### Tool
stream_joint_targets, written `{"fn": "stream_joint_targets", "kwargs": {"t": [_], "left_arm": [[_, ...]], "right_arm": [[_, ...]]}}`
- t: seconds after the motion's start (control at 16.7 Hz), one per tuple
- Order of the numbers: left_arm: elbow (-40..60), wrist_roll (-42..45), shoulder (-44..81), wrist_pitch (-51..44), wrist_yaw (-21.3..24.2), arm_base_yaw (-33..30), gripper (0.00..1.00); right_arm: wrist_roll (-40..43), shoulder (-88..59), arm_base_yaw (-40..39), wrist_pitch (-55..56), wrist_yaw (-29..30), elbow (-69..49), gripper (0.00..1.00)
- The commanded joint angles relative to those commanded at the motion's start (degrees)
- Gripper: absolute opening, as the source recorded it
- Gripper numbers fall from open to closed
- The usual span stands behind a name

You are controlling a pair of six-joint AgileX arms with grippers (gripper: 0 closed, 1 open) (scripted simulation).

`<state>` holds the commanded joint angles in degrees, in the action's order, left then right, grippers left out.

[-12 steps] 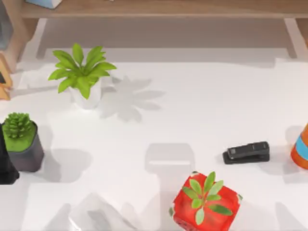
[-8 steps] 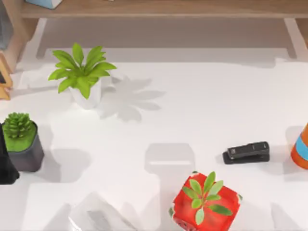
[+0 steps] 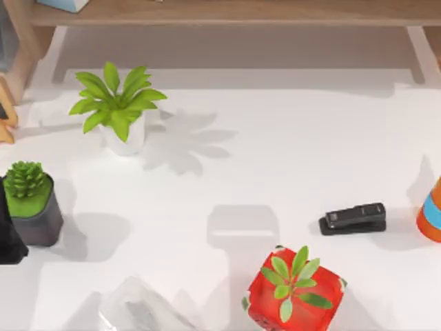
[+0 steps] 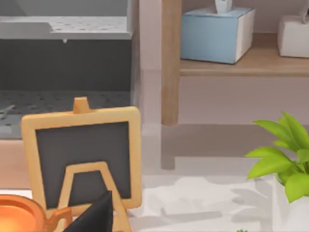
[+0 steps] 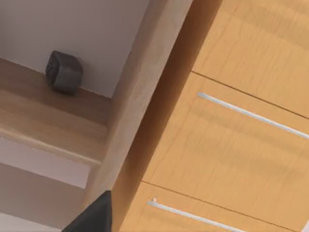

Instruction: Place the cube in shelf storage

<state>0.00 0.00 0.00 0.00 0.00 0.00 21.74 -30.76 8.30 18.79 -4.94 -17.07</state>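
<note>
White surface (image 3: 275, 158) cluttered, no cube seen; shelf (image 3: 227, 12) at far edge awaiting it. Pincer states: cannot tell.

This looks like a home office or study, rendered in simulation: a white counter (image 3: 275, 152) carries potted plants (image 3: 117, 107), a black stapler (image 3: 353, 218) and a small chalkboard easel (image 4: 84, 154), with a wooden shelf (image 3: 227, 12) holding a tissue box (image 4: 217, 34), beside wooden drawers (image 5: 241, 121).
</note>
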Motion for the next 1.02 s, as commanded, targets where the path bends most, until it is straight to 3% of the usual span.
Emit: {"fn": "stream_joint_targets", "kwargs": {"t": [1.02], "left_arm": [[0.0, 0.0, 0.0, 0.0, 0.0, 0.0, 1.00]], "right_arm": [[54.8, -85.5, 15.3, 39.8, -14.9, -36.2, 1.00]]}}
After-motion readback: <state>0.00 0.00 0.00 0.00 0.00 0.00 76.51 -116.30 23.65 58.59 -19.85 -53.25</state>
